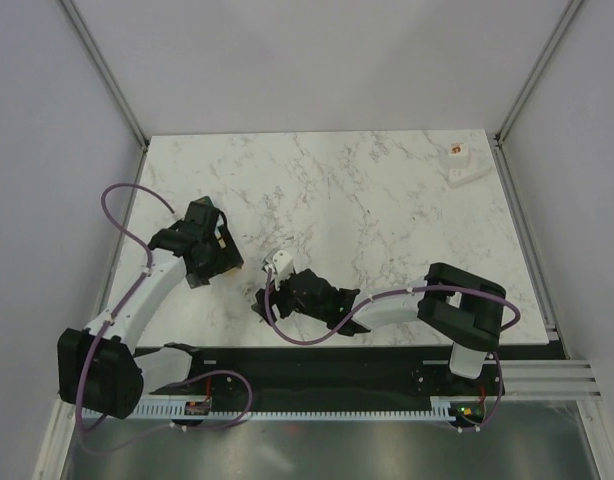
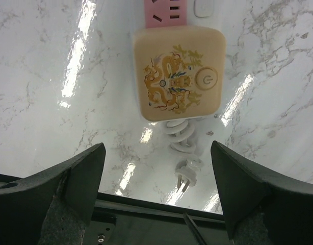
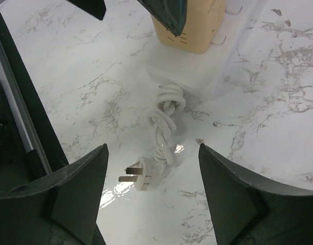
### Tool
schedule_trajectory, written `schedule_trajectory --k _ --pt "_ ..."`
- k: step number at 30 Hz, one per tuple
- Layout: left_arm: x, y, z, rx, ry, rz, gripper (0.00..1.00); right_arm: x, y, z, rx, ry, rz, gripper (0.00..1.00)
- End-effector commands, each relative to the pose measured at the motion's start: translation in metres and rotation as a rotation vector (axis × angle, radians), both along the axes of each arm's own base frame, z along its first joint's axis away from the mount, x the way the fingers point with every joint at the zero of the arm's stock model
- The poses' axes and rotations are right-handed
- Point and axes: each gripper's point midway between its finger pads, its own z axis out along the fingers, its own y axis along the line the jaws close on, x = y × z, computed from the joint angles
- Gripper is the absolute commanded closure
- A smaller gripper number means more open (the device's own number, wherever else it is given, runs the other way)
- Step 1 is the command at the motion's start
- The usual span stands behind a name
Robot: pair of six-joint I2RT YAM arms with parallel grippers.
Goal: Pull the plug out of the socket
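Both end effectors are spread wide, nothing pinched in either one. The left end effector (image 2: 157, 153) hangs over the cream socket block (image 2: 179, 74), the one with the dragon print and a power button, and a pink slotted face (image 2: 165, 13) shows at its far edge. A knotted white cord (image 2: 180, 137) comes out of the block's near side and ends in the plug (image 2: 186, 176). That plug lies loose on the marble bench (image 2: 44, 76), prongs bare, not stuck in anything. The right end effector (image 3: 152, 148) has the plug and cord below its fingers, touching neither.
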Motion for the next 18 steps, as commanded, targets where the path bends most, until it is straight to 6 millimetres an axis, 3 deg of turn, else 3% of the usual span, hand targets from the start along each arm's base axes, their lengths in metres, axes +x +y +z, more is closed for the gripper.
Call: schedule_trajectory --k 1,13,18 --pt "0.032 0.002 0.017 0.03 -0.108 -0.004 0.09 0.01 0.008 0.02 0.067 -0.05 -0.023 0.21" --pt "0.052 0.003 -0.007 0.071 -0.065 0.004 0.1 0.032 0.001 0.007 0.092 0.037 -0.081 0.2" --pt "0.053 0.006 -0.017 0.095 -0.047 0.006 0.11 0.048 -0.003 0.001 0.093 0.073 -0.148 0.14"
